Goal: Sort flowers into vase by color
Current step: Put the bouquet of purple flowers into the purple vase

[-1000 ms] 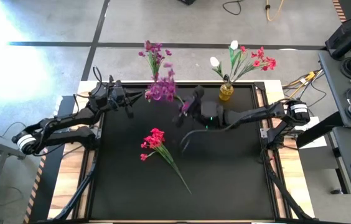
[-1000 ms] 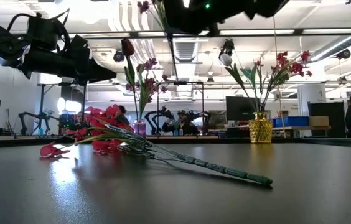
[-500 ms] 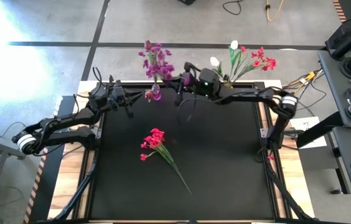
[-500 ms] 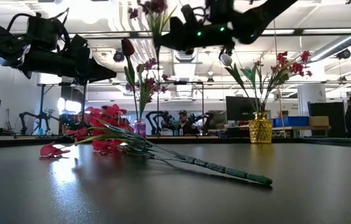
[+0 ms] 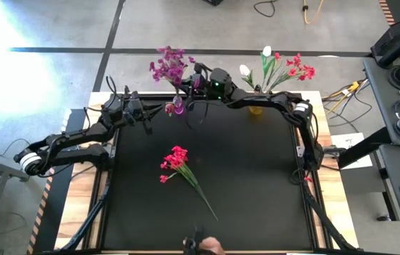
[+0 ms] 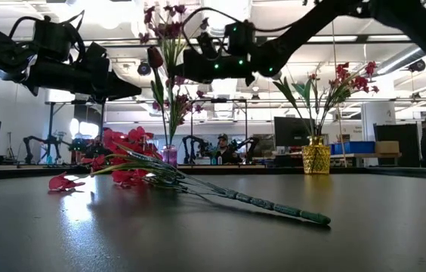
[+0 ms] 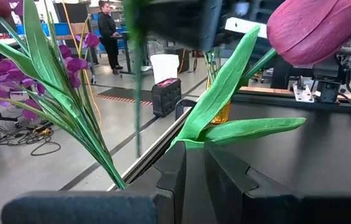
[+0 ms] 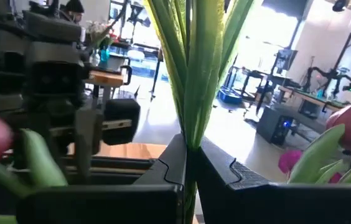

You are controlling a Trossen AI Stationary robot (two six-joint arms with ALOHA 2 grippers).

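Note:
My right gripper [image 5: 194, 81] is shut on a purple flower bunch [image 5: 168, 65], held over the small purple vase [image 5: 178, 107] at the table's far edge. In the low view the bunch's blooms [image 6: 164, 17] stand high and its stems run down toward the vase [image 6: 169, 156]. My left gripper [image 5: 148, 115] is empty, just left of that vase. A flower with a dark pink bud [image 7: 325, 28] stands in the vase. A red bunch [image 5: 176, 159] lies flat on the black mat. A yellow vase [image 5: 257, 106] holds red, pink and white flowers [image 5: 285, 67]. My left gripper has no stem between its two fingers. It comes level from the table's left. The budded flower rises beyond the fingers. My right gripper pinches the purple bunch's green stems [image 8: 190, 140] between its two fingers. It comes level from the table's right, across the stems. The bunch stands upright, blooms above the fingers. I cannot tell whether the stem ends are inside the vase.
The right arm [image 5: 271, 106] stretches along the far edge, passing the yellow vase. The red bunch's stem [image 5: 203, 195] points toward the near right. Something dark [image 5: 198, 244] shows at the table's near edge.
My right gripper has carried the purple bunch from the middle of the mat toward the far edge and the left, to above the purple vase. The bunch has stayed upright.

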